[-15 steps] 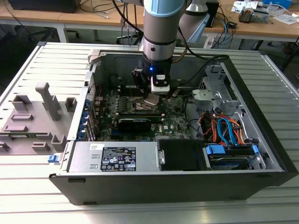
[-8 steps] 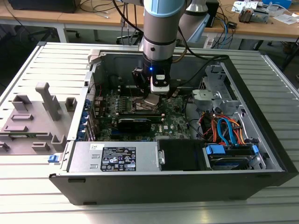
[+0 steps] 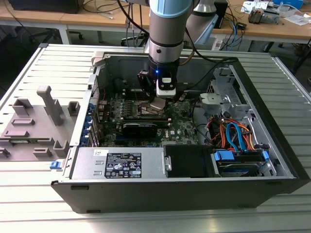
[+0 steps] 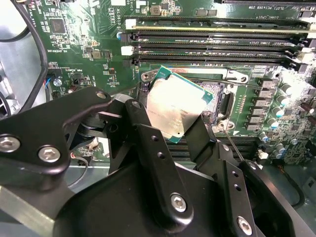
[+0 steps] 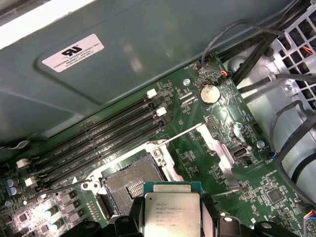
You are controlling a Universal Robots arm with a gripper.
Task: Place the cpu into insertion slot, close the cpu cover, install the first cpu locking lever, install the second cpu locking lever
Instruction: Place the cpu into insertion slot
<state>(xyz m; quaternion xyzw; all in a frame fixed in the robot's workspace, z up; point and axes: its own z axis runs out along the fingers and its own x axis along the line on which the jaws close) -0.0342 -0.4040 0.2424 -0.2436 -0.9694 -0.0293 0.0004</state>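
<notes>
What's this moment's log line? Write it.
claw: shut on cpu | cpu: held near slot, unseated | slot: empty

The computer case (image 3: 194,189) is lying open on the table (image 3: 48,63), and the motherboard (image 3: 180,128) is sitting inside it. The insertion slot (image 5: 129,182) is lying on the motherboard, just beside the memory slots (image 5: 103,136). The cpu (image 4: 175,106) is hanging over the insertion slot, apart from it, in the gripper (image 4: 173,126). The power supply (image 3: 121,162) is sitting along the case's edge nearest the exterior camera.

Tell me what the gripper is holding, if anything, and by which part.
The gripper holds the cpu, pinched by two opposite side edges between its black fingers, above the insertion slot.
</notes>
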